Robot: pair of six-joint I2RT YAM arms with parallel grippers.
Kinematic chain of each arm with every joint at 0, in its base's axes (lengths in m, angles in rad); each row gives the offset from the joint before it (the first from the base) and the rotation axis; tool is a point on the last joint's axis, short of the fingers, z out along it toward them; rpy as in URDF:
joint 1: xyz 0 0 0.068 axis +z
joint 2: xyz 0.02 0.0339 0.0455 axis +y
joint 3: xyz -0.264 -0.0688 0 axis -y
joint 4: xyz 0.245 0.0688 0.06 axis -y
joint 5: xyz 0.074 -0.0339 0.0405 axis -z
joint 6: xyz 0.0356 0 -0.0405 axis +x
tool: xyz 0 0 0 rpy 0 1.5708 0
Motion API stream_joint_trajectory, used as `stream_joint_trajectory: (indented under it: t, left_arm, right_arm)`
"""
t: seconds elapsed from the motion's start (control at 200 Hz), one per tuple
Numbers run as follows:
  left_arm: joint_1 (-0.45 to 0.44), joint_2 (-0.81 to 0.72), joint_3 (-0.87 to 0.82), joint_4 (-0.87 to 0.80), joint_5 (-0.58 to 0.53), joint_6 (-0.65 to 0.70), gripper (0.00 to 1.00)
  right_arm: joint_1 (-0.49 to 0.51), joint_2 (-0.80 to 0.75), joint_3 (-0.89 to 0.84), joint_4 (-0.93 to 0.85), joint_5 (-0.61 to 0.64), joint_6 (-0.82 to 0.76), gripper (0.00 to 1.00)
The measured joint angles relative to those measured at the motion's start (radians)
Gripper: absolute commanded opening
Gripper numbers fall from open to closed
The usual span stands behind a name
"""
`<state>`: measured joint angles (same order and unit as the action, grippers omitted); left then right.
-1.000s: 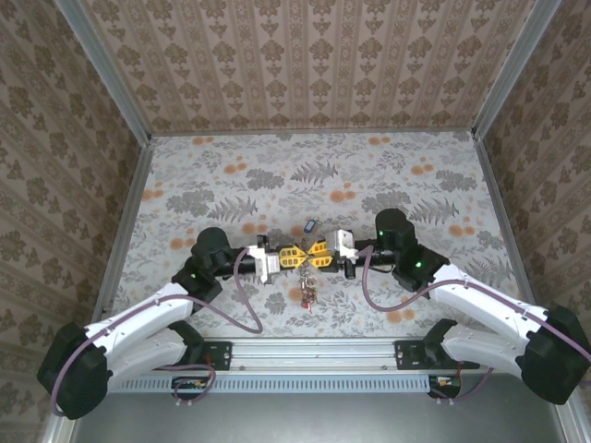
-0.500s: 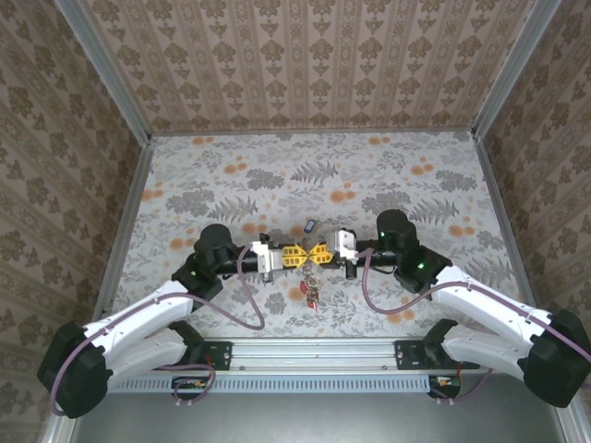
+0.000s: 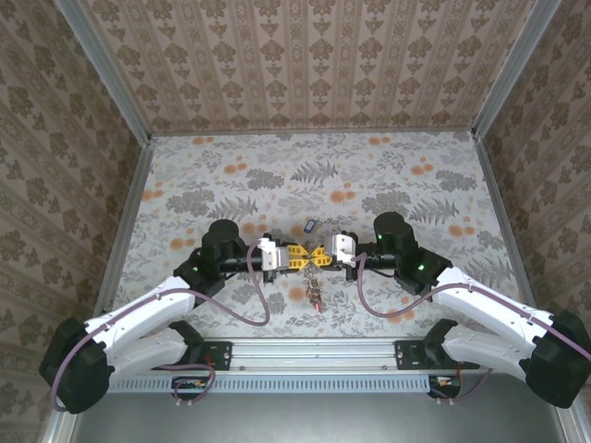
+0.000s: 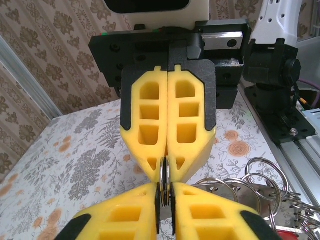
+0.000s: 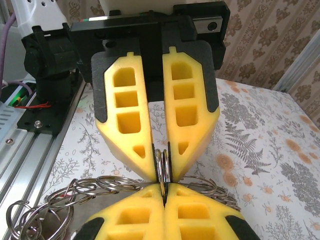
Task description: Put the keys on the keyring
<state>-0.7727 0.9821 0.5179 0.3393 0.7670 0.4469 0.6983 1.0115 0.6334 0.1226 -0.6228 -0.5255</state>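
Yellow-padded tools meet tip to tip at the centre of the top view, the left tool [image 3: 300, 257] coming from the left of the frame and the right tool [image 3: 317, 256] from the right.

Between them stands the keyring [image 4: 164, 177], a thin metal ring seen edge-on in both wrist views. Its plane is upright and runs along the line joining the two tools.

Right tool: closed flat on the ring, with no gap between the pads.

Left tool: narrow. Its pads are slightly parted with the ring in the slot. Whether they touch the ring cannot be told.

Keys: a bunch of keys [image 3: 314, 291] with smaller rings hangs from the keyring, just below the meeting point in the top view.

One small dark loose key [image 3: 309, 225] lies on the floral counter [image 3: 231, 166], just above the meeting point. It is close to both tools and about level between them. Its long axis runs diagonally across the frame.

Judgement: the ring's weight is carried by the right tool. The left tool is therefore the one free to reach up-frame for the loose key. That key must then meet the ring at the edge facing left of frame.
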Motion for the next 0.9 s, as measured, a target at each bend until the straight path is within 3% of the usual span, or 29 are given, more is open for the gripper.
stream_joint_trajectory:
  t: [0.115,0.725,0.9]
  left_arm:
    - [0.0,0.0,0.0,-0.003,-0.005,0.003,0.3]
    - [-0.013,0.011,0.0,-0.013,-0.034,0.003,0.27]
    - [-0.013,0.011,0.0,-0.01,-0.061,0.002,0.33]
  right_arm:
    - [0.001,0.0,0.0,0.0,0.018,-0.004,0.0]
    - [0.008,-0.011,-0.003,-0.027,0.07,-0.03,0.0]
    - [0.008,-0.025,-0.028,-0.022,0.088,-0.023,0.0]
